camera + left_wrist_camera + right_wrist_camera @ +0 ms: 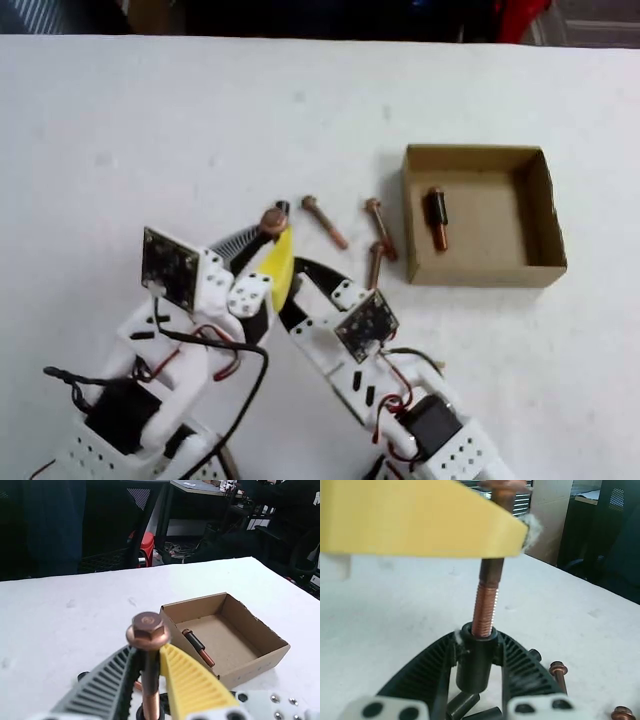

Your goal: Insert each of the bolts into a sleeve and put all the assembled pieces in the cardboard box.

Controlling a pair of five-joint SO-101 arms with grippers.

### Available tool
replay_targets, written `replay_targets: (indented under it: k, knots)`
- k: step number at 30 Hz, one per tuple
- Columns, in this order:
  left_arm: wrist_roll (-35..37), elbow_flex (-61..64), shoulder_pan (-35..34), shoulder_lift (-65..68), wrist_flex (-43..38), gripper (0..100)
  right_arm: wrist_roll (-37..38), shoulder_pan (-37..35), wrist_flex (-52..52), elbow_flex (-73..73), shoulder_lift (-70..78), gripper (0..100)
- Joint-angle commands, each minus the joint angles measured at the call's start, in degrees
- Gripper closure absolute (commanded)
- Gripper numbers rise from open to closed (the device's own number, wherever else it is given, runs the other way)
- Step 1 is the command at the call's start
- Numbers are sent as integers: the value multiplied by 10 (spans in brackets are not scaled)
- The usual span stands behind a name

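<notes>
My left gripper (148, 655) is shut on a copper bolt (147, 631), which stands upright between its grey and yellow fingers (279, 262). Directly below it, my right gripper (476, 647) is shut on a black sleeve (475, 666), held upright. The bolt's threaded tip (485, 611) sits in the sleeve's mouth. In the high view the two grippers meet left of the cardboard box (470, 153). One assembled piece (437, 219) lies inside the box (196, 605).
Three loose bolts (324, 221) (380, 228) (374, 264) lie on the white table between the grippers and the box. Loose black sleeves (464, 704) rest under my right gripper, with bolts (559, 672) beside them. The table's far and left areas are open.
</notes>
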Motion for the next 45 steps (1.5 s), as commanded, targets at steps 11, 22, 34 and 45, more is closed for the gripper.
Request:
replay_targets:
  k: [11, 22, 34, 45]
  knots:
    - [4, -61, 14, 3, 57, 977, 8, -4, -6, 4, -7, 981]
    - [2, -4, 0, 2, -44, 977, 8, -4, -4, 4, -7, 981]
    - [1, -9, -2, 1, -27, 977, 8, -3, -4, 4, -7, 981]
    - [1, -26, -48, 2, -4, 977, 8, -3, -4, 4, -7, 981]
